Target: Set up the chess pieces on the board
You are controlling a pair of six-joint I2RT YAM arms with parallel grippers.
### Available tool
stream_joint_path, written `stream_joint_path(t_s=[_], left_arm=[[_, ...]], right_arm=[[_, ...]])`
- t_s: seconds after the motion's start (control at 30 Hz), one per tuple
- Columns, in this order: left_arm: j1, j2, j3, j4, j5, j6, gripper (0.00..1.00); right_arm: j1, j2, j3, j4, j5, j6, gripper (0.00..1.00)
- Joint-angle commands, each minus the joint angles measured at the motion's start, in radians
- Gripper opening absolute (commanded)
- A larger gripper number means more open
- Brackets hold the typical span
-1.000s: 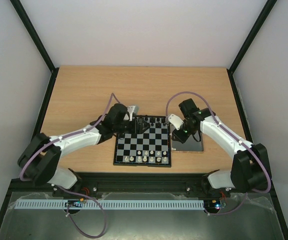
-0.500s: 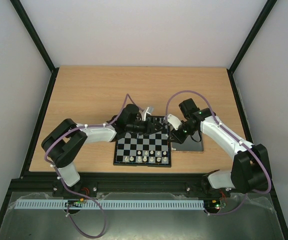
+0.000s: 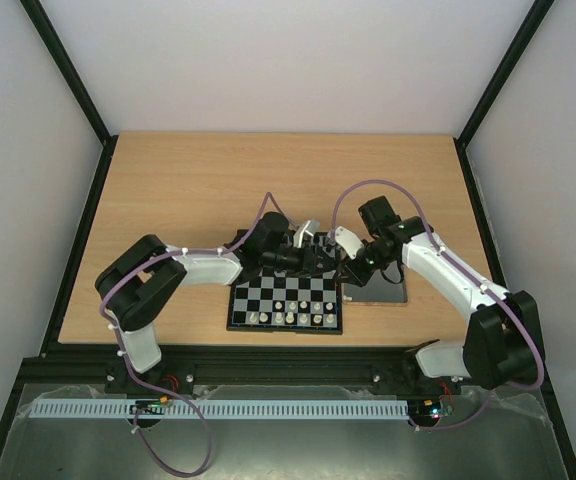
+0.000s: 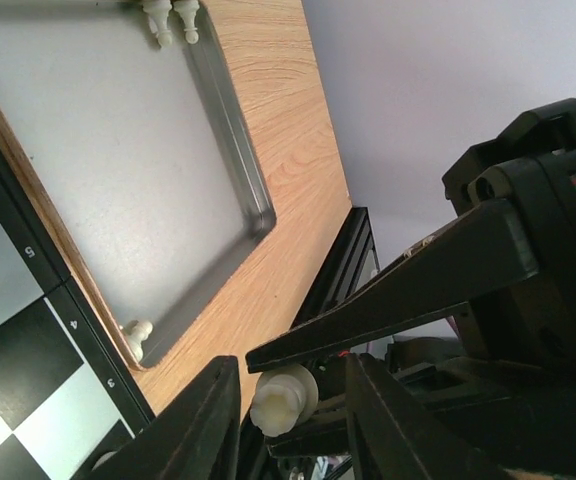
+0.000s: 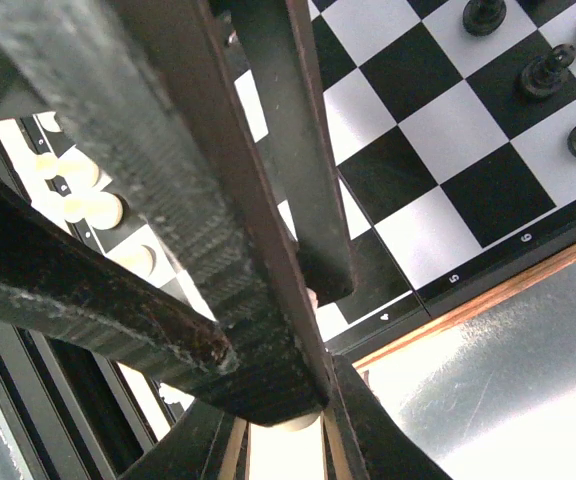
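The board point(image 3: 268, 292) lies at the table's near middle, with cream chess pieces point(image 3: 298, 318) along its near rows. My right gripper point(image 3: 345, 264) hovers at the board's right edge, shut on a cream chess piece point(image 5: 283, 445). My left gripper point(image 3: 320, 257) reaches across the board's far side and meets it. In the left wrist view my left fingers point(image 4: 203, 420) stand apart on either side of that piece point(image 4: 286, 398), which the right gripper's black fingers point(image 4: 408, 290) hold. In the right wrist view the left fingers point(image 5: 298, 150) cross in front of the board point(image 5: 438, 130).
A shiny metal tray point(image 3: 380, 291) lies right of the board, with three loose cream pieces in it point(image 4: 136, 338) point(image 4: 171, 16). Black pieces point(image 5: 548, 70) stand on the board's far rows. Black frame rails run along the table's sides.
My left arm has swung right along the board's far side until its gripper meets the right gripper. The right arm has hardly moved.
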Motion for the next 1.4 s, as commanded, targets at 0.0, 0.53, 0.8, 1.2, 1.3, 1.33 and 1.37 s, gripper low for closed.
stream_joint_path(t_s=[0.0,0.53,0.8,1.2,1.3,1.33,1.37], left_arm=[[-0.007,0.013,0.026,0.01,0.024,0.003,0.28],[-0.008,-0.145,0.048,-0.263,-0.185,0.244,0.09],[-0.028,-0.459,-0.033,-0.678,-0.68,0.462,0.1],[-0.175,-0.683,-0.148,-1.101,-1.172,0.243,0.12],[-0.221,-0.689,-0.187,-1.13,-1.178,0.175,0.12],[-0.233,-0.69,-0.197,-1.139,-1.177,0.158,0.12],[-0.245,-0.689,-0.207,-1.142,-1.17,0.143,0.12]], right_arm=[[-0.001,-0.03,-0.003,-0.006,-0.028,0.012,0.14],[-0.001,-0.091,-0.077,0.029,-0.072,0.054,0.56],[-0.001,-0.169,-0.165,0.214,0.057,0.197,0.64],[-0.003,-0.129,-0.211,0.327,0.275,0.239,0.76],[-0.002,-0.117,-0.205,0.322,0.262,0.236,0.76],[-0.003,-0.116,-0.207,0.323,0.259,0.235,0.76],[-0.003,-0.116,-0.207,0.322,0.257,0.233,0.76]])
